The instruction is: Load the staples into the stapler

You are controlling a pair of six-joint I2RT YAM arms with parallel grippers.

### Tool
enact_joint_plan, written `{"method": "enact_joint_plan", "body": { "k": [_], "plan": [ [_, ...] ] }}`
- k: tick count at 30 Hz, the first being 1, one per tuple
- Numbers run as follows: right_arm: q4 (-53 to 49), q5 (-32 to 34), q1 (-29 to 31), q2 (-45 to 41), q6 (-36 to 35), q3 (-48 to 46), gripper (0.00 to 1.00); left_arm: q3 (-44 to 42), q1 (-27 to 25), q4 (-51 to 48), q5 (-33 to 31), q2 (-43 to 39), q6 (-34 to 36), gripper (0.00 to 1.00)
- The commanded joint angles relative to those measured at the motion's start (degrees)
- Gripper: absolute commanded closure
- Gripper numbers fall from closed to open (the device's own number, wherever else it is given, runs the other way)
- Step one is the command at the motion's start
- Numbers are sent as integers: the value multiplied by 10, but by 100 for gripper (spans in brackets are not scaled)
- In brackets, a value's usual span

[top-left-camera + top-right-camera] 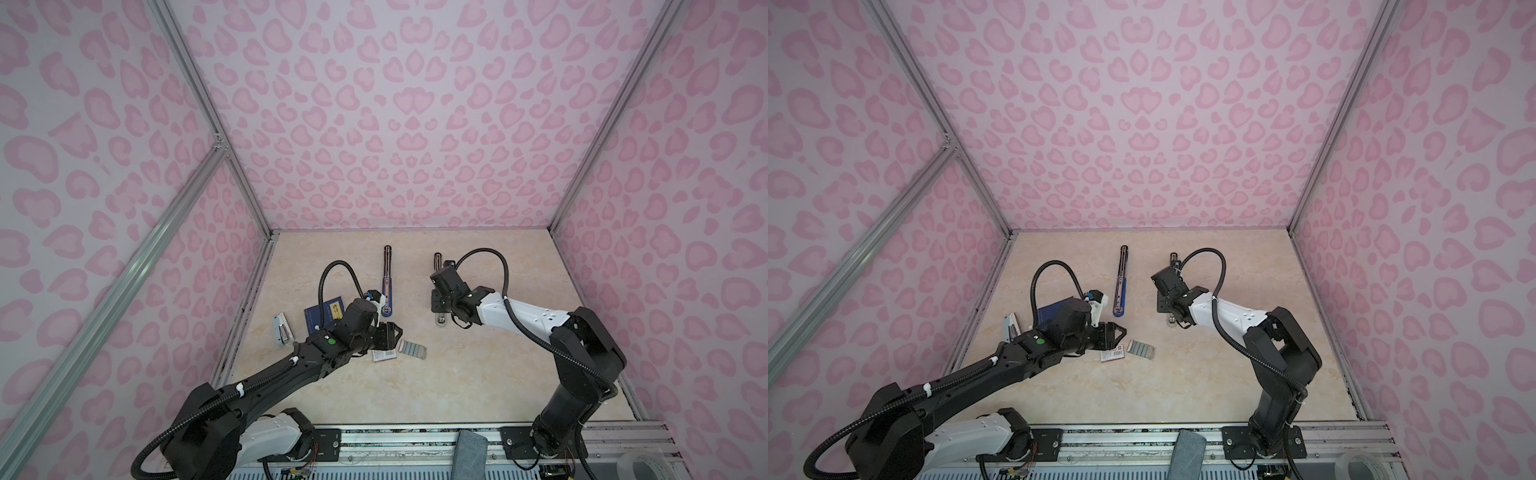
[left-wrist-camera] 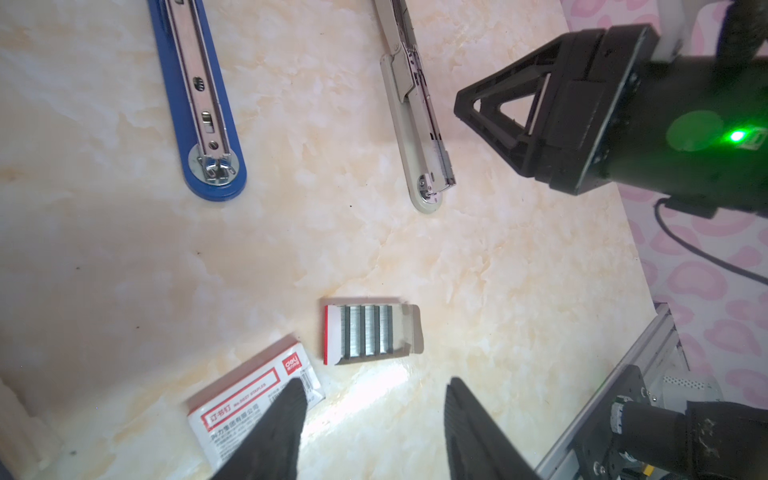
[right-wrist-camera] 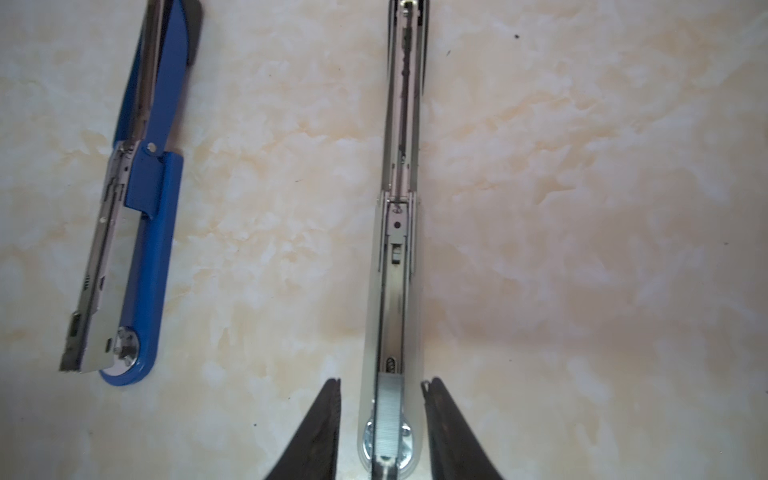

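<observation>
Pink leopard-print walls, beige marble desk (image 1: 478,374). Left tool (image 2: 374,384) is released and empty, over the white box (image 2: 249,409), near the desk's middle. Tray (image 2: 411,328) just beside it holds spare strips (image 2: 365,330). Blue stapler (image 1: 387,282) lies open mid-desk. Right tool (image 3: 382,382) is spread, straddling the pale stapler (image 3: 392,270) with no contact. One staple strip (image 3: 388,415) looks seated in its channel; the lid is not yet closed. Long axis runs front edge to back edge, head frontward.

Soft even light, faint shadows, bowed edges, perhaps slight wrist-view blur.
</observation>
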Motion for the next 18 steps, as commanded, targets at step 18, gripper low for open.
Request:
{"method": "enact_joint_plan", "body": {
  "k": [18],
  "plan": [
    [37,-76,64,66,21,4,63,0,0,3,-21,-4,-8,43]
  ]
}}
